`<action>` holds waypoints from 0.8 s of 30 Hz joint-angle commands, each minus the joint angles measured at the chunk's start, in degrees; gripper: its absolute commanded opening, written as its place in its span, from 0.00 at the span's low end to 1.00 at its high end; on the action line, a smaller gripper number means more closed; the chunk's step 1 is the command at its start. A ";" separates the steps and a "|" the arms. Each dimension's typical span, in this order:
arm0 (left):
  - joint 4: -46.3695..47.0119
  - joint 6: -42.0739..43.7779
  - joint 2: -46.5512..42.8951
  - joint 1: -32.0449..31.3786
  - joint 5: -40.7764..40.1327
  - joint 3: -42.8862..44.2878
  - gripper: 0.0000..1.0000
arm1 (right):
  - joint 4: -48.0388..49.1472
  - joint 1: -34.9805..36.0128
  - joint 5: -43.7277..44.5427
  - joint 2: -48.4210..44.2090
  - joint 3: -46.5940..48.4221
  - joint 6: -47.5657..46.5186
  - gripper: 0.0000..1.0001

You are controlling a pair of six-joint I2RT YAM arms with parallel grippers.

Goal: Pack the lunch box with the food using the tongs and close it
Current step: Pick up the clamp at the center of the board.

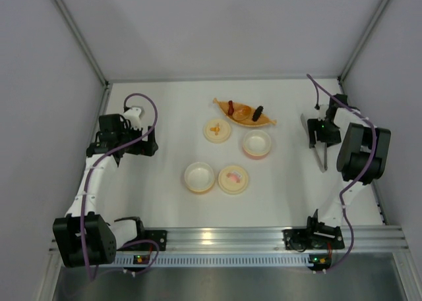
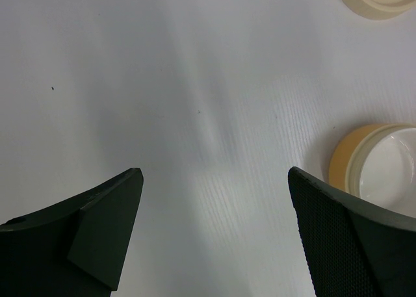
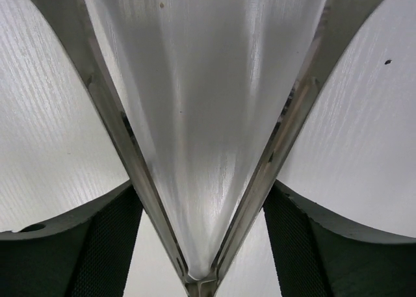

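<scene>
Top camera looks down over the whole table (image 1: 165, 116). Left wrist, close above it, shares a bowl (image 2: 344, 164); right wrist hugs the tongs (image 3: 132, 154).

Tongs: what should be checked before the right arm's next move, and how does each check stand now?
1. Tongs lie between the fingers of the right gripper: ok.
2. Fingers clamped firmly on the tongs: cannot tell.
3. Tongs' arms spread apart: ok.
4. Food in the boat-shaped dish: ok.
5. Two bowls uncovered, lids beside them: ok.
6. Left gripper open, holding nothing: ok.
</scene>
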 commanded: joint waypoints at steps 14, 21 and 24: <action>1.30 -0.99 0.80 0.04 1.17 2.99 0.98 | 1.85 0.07 -10.94 -11.13 -4.99 3.16 0.56; 0.86 -1.34 1.06 0.04 1.43 3.69 0.98 | -0.70 -0.19 -12.79 -14.39 -3.94 2.90 0.55; 0.69 -1.25 1.06 -0.05 1.26 3.86 0.98 | -2.28 -0.10 -13.41 -14.83 -3.24 2.46 0.54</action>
